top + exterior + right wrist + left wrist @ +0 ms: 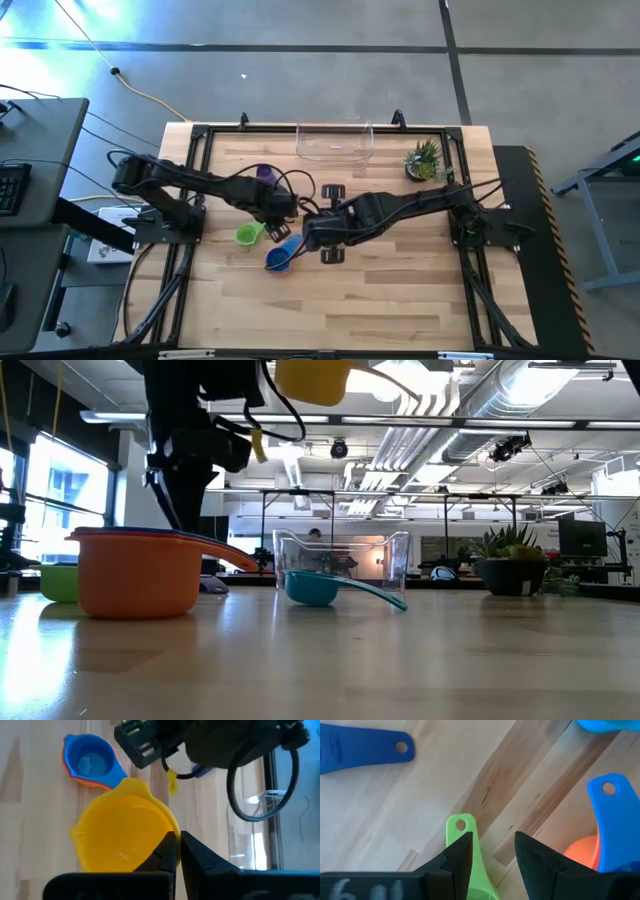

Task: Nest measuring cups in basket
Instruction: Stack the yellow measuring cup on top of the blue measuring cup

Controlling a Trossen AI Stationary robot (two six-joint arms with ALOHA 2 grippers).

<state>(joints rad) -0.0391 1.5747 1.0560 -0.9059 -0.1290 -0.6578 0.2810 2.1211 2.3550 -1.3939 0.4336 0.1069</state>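
**Measuring cups on bench, one lifted**

- Right gripper (177,851): mid-bench, raised; jaws clamped on the yellow cup (124,831), held in the air.
- Left gripper (492,855): low over the bench, jaws apart, one finger over the green cup's (247,235) handle.
- Blue cup (90,761): nested in the orange cup (139,573), beside the green one.
- Teal cup (312,588): loose on the bench.
- Purple cup (264,172): behind the left arm.
- Basket (334,142): far edge, holding no cups.
- Potted plant (424,160): beside the basket.
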